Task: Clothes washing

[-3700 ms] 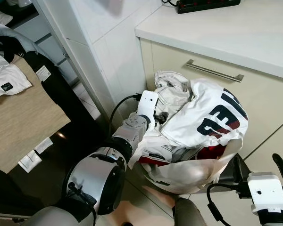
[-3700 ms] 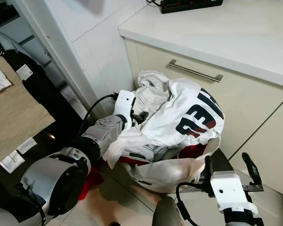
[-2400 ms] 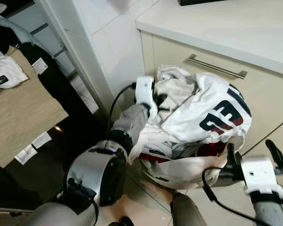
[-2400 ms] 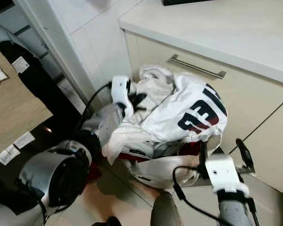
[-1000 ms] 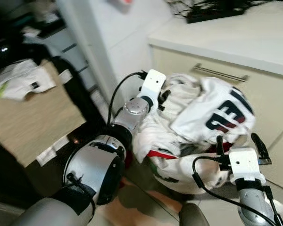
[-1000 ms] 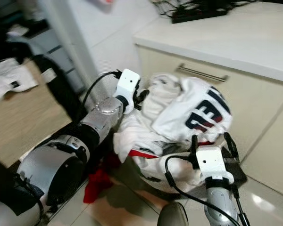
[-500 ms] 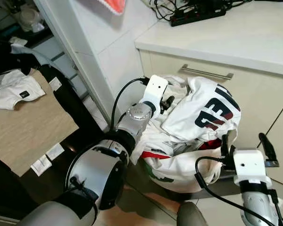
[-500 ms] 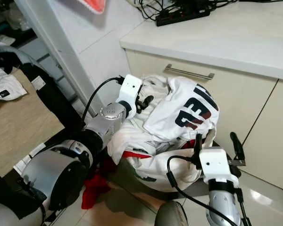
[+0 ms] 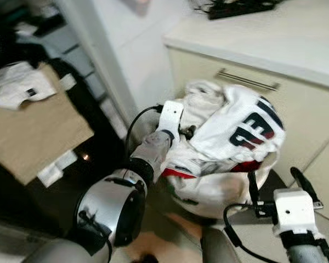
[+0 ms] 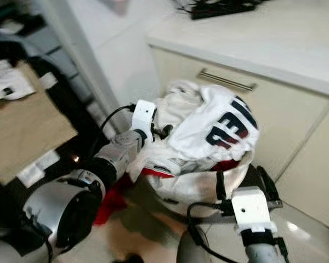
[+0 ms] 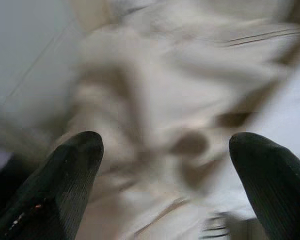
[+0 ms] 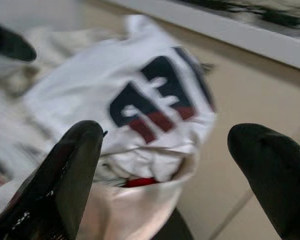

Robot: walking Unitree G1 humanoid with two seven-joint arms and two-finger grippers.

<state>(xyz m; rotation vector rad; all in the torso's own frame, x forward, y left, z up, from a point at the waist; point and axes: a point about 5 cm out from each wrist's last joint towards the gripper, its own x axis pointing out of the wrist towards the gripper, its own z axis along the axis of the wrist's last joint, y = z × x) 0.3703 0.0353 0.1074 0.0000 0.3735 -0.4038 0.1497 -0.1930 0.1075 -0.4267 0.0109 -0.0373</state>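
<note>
Laundry heap (image 9: 225, 148): white clothes piled in a pale bag or basket, centre of the left eye view, just in front of the cabinet drawer (image 9: 274, 104); top garment is a white jersey with large dark-blue and red lettering.
Left gripper (image 9: 182, 131): at the heap's upper-left edge, touching the cloth; in its wrist view the fingers (image 11: 70, 170) stand apart with crumpled fabric between them.
Right gripper (image 9: 277, 183): lower right of the frame, just below and right of the heap, fingers (image 12: 75, 165) spread wide, nothing between them.
Key relation: the jersey lies straight ahead of the right gripper; the left gripper is nearer, already in the pile.
</note>
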